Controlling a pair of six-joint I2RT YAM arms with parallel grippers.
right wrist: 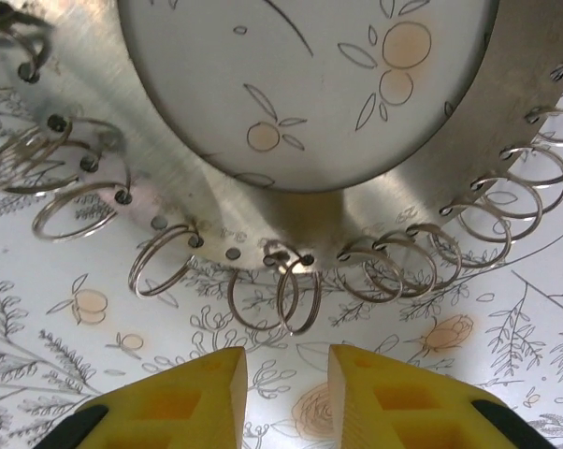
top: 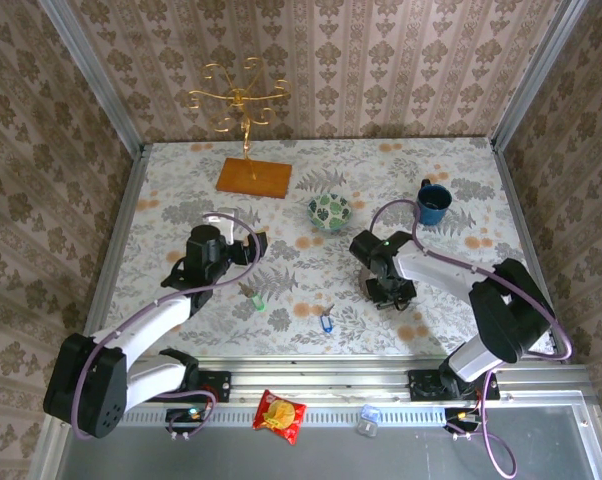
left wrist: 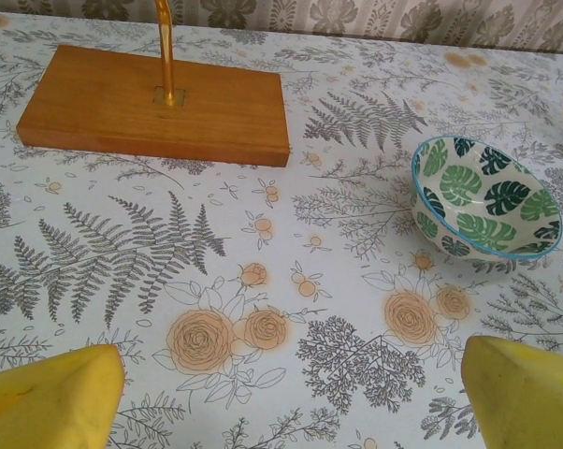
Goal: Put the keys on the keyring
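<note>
The right gripper points down at the table. Its yellow fingers are drawn close, with a narrow slit of tablecloth showing between them and nothing clamped. At 12 o'clock in the right wrist view, just past the tips, lies the keyring. It is a flat grey metal band with a wide open centre, and holes are punched along its outer edge. Small wire split rings hang from those holes. One pair of them sits dead in line with the slit, close to the tips but apart from them.

The left gripper has its fingers spread wide and holds nothing. In the left wrist view it aims at bare cloth, with the green-patterned bowl at 2 o'clock and the wooden base at 11 o'clock.

In the view from above, both keys lie flat on the cloth between the arms.
- **Blue key:** the blue key is at 8 o'clock from the right gripper, its long axis running roughly 12 to 6 with the head at 6.
- **Green key:** the green key is at about 5 o'clock from the left gripper and nearer that arm. Its axis runs 10 to 4, with the head at 4.

The right arm looks set to pinch a split ring or the band. Fetching a key would then fall to the free left arm, which would need to close across the green key's slanted axis.
</note>
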